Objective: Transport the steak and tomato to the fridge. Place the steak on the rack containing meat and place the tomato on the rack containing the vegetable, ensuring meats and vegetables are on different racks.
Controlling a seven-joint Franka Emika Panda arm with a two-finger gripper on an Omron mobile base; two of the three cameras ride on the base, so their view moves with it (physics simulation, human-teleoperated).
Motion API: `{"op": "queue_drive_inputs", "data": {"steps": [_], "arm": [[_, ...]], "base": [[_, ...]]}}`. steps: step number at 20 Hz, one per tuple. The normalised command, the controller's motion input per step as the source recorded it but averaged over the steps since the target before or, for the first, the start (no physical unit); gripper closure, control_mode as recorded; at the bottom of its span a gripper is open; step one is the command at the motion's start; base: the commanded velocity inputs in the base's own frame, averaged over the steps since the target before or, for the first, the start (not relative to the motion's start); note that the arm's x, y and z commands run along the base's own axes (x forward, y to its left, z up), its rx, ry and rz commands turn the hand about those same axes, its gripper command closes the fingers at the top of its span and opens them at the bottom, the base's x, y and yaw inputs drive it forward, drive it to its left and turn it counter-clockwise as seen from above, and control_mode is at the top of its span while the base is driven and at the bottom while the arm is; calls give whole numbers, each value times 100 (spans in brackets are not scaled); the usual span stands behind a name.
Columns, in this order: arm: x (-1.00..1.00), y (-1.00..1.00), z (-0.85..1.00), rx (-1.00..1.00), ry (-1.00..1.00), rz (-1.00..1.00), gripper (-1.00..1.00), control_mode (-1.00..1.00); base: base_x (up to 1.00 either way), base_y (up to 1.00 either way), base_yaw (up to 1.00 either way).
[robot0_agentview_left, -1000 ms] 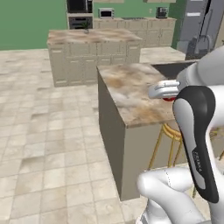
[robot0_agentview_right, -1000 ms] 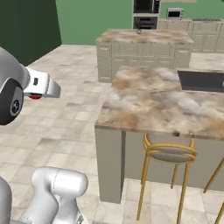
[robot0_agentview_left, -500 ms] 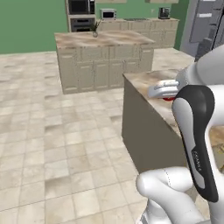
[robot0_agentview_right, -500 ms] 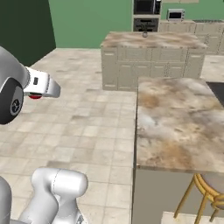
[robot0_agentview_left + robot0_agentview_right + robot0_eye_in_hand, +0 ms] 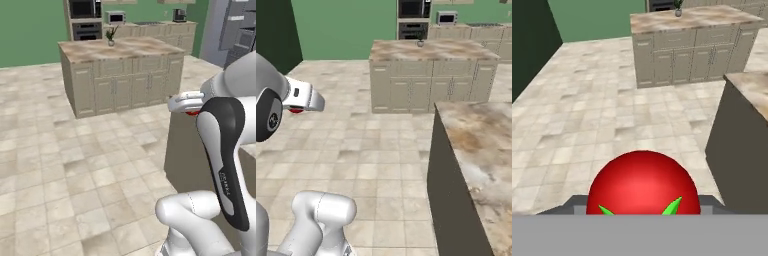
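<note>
tomato [image 5: 643, 182] near counter [image 5: 747, 140]

Red tomato [image 5: 643, 182], green calyx, carried above tiled floor.

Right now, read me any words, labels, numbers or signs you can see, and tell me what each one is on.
Robot forearm: small pale lettering down its dark cover, too blurred to read.
Tomato, island, counter, oven: no text visible.
</note>
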Motion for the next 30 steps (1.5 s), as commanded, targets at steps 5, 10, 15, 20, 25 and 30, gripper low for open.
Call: {"op": "queue_drive_inputs", "data": {"steps": [5,10,15,20,25,30], "arm": [[0,0,0,0,0,0,100,100],[0,0,0,0,0,0,100,100],[0,0,0,0,0,0,100,100],[0,0,0,0,0,0,100,100],[0,0,0,0,0,0,100,100],[0,0,0,0,0,0,100,100]], "base": [[100,72,-28],[100,45,-26],[100,22,-33],[100,49,-59],[100,83,-56],[100,100,-49]]}}
